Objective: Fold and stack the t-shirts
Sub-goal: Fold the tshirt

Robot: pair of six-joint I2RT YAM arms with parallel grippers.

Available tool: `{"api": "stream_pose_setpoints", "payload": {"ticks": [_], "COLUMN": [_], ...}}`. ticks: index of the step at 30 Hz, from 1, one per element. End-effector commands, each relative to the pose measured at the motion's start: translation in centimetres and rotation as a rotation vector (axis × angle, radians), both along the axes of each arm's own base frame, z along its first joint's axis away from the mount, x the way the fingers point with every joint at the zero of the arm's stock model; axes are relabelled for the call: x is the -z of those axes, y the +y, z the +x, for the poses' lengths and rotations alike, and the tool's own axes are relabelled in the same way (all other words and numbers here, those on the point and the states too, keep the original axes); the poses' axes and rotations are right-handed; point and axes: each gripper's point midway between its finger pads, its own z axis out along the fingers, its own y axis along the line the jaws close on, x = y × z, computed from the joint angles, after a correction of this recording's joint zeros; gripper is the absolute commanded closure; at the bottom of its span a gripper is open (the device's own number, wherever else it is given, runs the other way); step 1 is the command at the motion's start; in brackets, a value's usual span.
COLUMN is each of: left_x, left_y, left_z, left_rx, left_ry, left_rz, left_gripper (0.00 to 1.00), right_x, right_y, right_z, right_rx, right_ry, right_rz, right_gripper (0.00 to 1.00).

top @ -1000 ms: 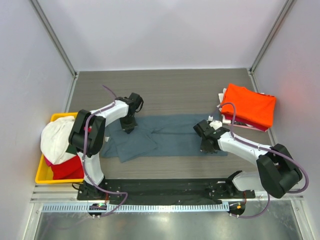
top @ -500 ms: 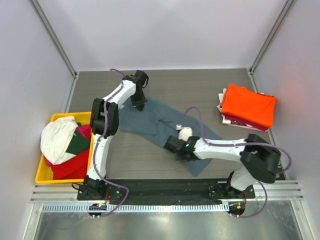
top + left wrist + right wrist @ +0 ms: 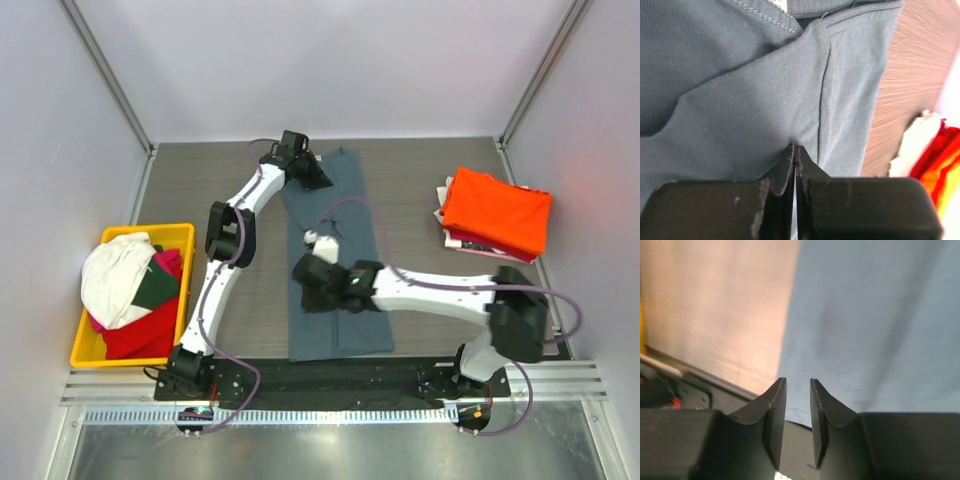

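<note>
Wood-grain table (image 3: 420,170), blue-grey t-shirt (image 3: 340,335) lengthwise, middle hidden under right arm (image 3: 430,285)

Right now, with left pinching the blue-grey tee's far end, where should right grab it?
Probably the near hem's left corner, coming from the left side. The blue-grey tee lies flat as a long strip running away from the bases, its far end in the left gripper; that corner lies free, and the right gripper, jaws slightly apart and empty, is over that left edge.

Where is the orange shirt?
In the top view, the orange t-shirt lies folded on other clothes at the right side of the table, apart from the blue-grey shirt in the middle.
</note>
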Motion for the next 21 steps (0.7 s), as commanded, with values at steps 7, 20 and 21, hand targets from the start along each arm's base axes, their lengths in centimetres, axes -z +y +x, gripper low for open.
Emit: {"api": "stream_pose_setpoints", "payload": {"ticks": [7,20,21], "left_x": [-9.3,-17.9,-14.8], "left_y": [-2.7,6.2,7.3], "left_z": [-0.7,-19.1,-21.7], "left_rx": [0.141,0.141,0.143], "left_ry": [-0.164,-0.143,-0.063], "left_rz": [-0.182,0.111,0.142], "left_gripper": [0.81,0.35,0.35], "right_x": [-5.6,1.5,1.9], "right_y": [-12.8,-17.9,-18.3], "right_z": [7.8,1.9,1.5], "right_rx": [0.199,0.27,0.277], "right_ry": [-0.13,0.108,0.12], "right_rz": [0.097,0.006,-0.014], "right_gripper": [0.52,0.51,0.51]}}
